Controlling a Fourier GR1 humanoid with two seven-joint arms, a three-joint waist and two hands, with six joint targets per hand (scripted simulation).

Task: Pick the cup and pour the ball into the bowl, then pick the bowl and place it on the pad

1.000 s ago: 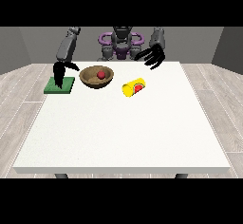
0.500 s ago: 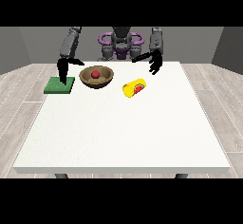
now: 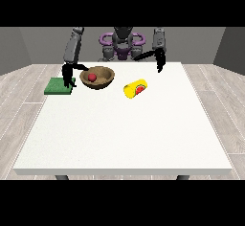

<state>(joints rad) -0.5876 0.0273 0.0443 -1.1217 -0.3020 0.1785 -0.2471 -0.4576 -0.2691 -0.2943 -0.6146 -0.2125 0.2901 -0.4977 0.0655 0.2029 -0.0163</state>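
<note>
The hand at the view's left (image 3: 68,74) hangs over the right edge of the green pad (image 3: 58,86), just beside the wooden bowl (image 3: 98,77), one finger stretched toward its rim; whether it touches I cannot tell, and it holds nothing. The bowl stands near the table's far-left corner with a red ball (image 3: 92,77) inside. To its right the yellow cup (image 3: 135,88) lies on its side, its red-printed side toward the camera and its mouth facing the near left. The hand at the view's right (image 3: 159,62) hovers by the far edge of the white table (image 3: 124,134), fingers pointing down, empty.
</note>
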